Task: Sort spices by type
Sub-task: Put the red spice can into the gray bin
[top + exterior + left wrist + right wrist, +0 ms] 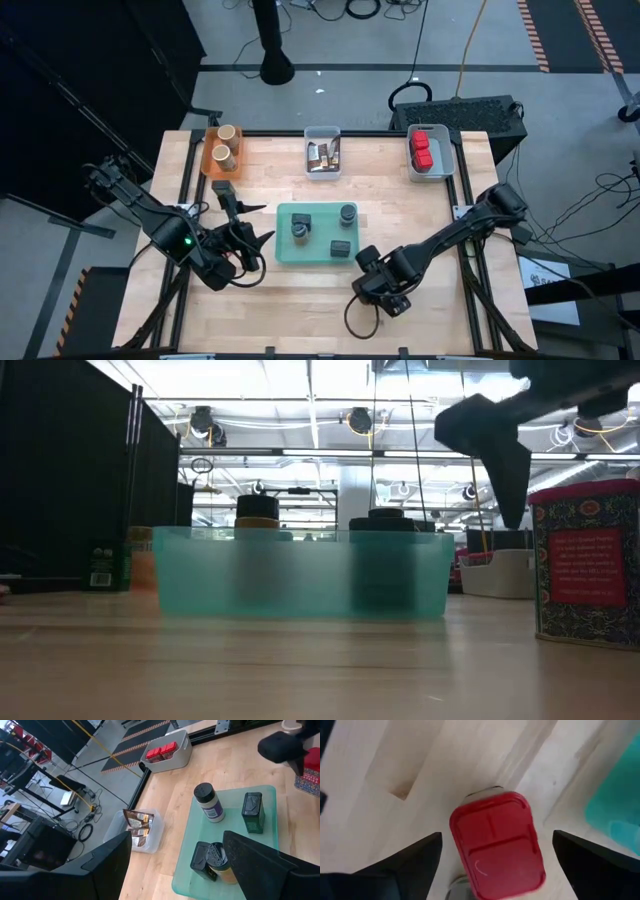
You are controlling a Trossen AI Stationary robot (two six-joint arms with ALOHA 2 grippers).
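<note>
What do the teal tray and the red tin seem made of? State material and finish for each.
Teal tray: likely translucent plastic, frosted; jars show blurred through its wall. Red tin: probably printed metal with a glossy red lid, judging by its sheen; painted plastic is possible.

Four containers in the tray at table centre, three bins behind it
</note>
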